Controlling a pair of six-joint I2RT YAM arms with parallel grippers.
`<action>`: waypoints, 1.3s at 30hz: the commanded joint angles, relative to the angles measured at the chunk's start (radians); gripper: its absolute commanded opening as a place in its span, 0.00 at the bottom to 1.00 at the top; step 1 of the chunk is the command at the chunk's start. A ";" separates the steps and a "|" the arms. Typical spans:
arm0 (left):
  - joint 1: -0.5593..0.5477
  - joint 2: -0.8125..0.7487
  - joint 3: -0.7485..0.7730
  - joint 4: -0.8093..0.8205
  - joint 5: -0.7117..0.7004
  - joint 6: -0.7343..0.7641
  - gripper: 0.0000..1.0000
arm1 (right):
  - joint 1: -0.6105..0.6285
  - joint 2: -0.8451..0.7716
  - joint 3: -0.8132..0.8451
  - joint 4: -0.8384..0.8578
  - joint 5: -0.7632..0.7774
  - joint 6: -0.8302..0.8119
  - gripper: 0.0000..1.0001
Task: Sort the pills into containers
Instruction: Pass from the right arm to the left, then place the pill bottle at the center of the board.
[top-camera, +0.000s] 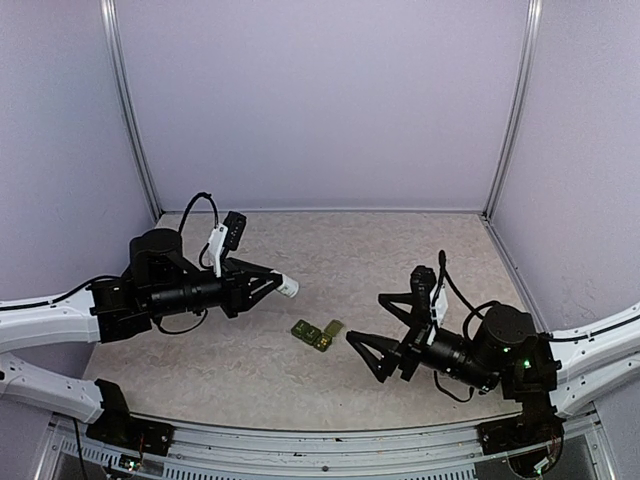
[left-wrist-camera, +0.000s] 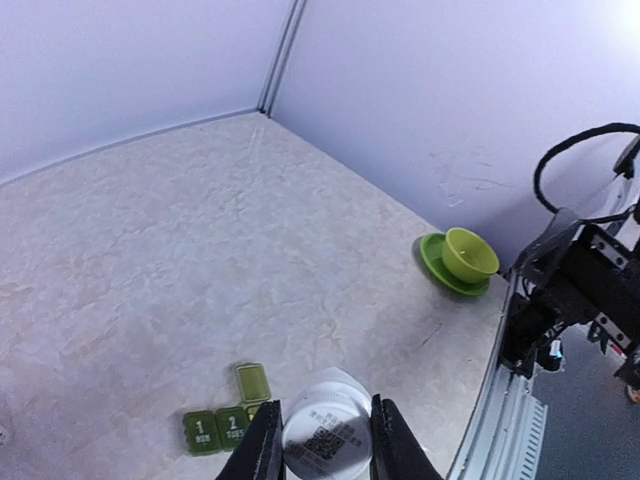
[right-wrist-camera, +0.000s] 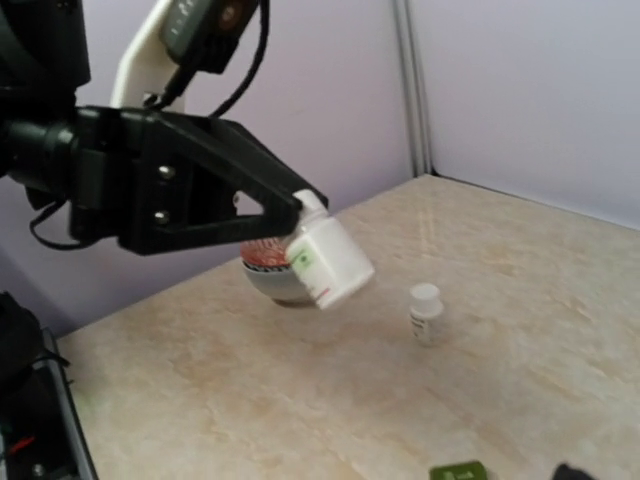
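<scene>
Two arms reach over the beige table (top-camera: 400, 245) in the top view, with a green pill organizer (top-camera: 318, 334) lying between them. The left tool (top-camera: 280, 285) pinches a white bottle (top-camera: 289, 289), held to the left of the organizer and farther from the arm bases. The right tool (top-camera: 368, 320) sits just right of the organizer, its fingers spread wide with nothing between them.

From the left wrist, two black fingers (left-wrist-camera: 262, 452) press on either side of the white bottle, whose printed round face fills the gap. The organizer lies just left of the bottle here. Two shut compartments read 1 MON and 2 TUES, and one lid (left-wrist-camera: 253, 381) is flipped open. A green cup (left-wrist-camera: 468, 252) sits on a green saucer (left-wrist-camera: 437, 272) well apart from the organizer, near the table's edge and the right arm (left-wrist-camera: 580, 290).

From the right wrist, the left tool grips the bottle near its cap, and the bottle hangs tilted above the table. Only a corner of the organizer shows at the bottom edge. A small white bottle (right-wrist-camera: 426, 312) stands upright beyond the organizer. A bowl (right-wrist-camera: 275, 282) sits farther back, partly behind the held bottle.
</scene>
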 joint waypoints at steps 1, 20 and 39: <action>0.050 0.050 -0.014 -0.029 -0.037 0.035 0.02 | -0.005 -0.030 -0.028 -0.034 0.050 0.027 1.00; 0.198 0.297 0.062 -0.017 -0.089 0.074 0.02 | -0.006 -0.017 -0.050 -0.062 0.075 0.058 1.00; 0.258 0.574 0.231 -0.067 -0.207 0.144 0.02 | -0.006 -0.024 -0.062 -0.078 0.082 0.069 1.00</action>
